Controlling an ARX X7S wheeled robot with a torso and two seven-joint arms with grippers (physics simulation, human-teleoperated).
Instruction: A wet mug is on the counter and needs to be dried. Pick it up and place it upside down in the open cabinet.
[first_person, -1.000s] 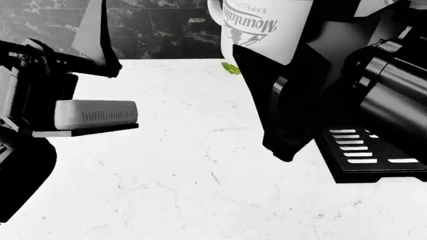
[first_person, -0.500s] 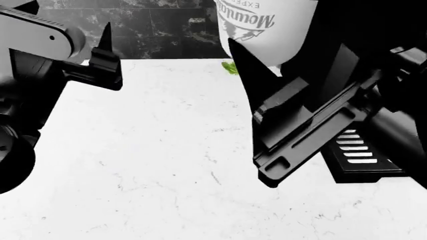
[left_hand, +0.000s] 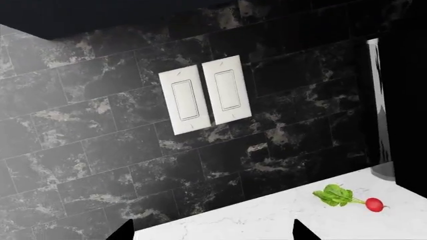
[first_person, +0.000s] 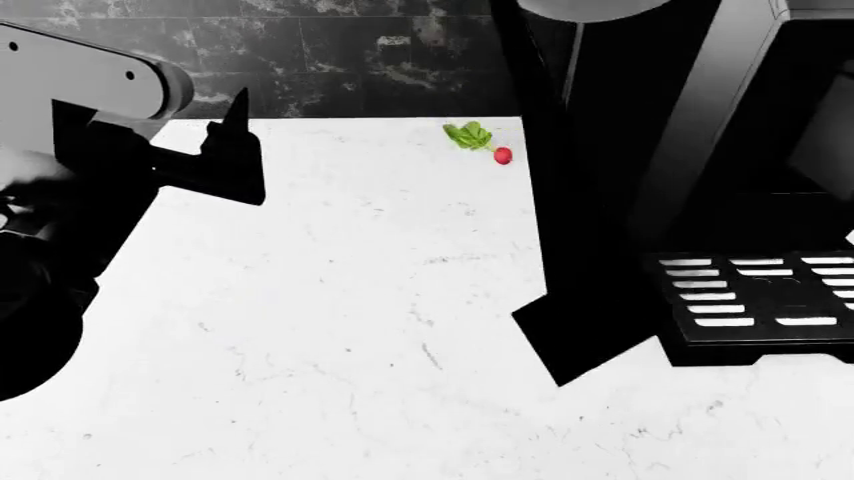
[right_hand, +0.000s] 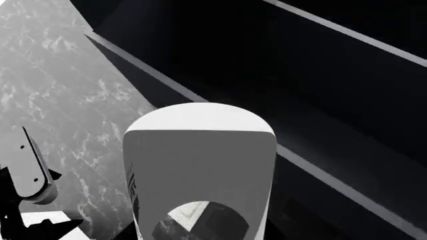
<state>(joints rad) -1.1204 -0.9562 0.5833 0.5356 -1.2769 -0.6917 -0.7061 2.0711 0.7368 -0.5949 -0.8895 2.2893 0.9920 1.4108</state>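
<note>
Filling the right wrist view, the mug (right_hand: 200, 170) sits close in front of that camera against dark panels, and only its pale rim (first_person: 594, 8) shows at the head view's top edge, high above the desk (first_person: 374, 330). The right end effector grips it. The left end effector is open and empty; a radish (first_person: 501, 154) lies on the desk near the wall.

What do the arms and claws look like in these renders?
Head view: the left arm has a light grey rounded link with small round fasteners and black segments below it. Its left claw is matte black, angular, ending in pointed tips. The right arm reads as flat black angular panels. No cables or markings are visible.
</note>
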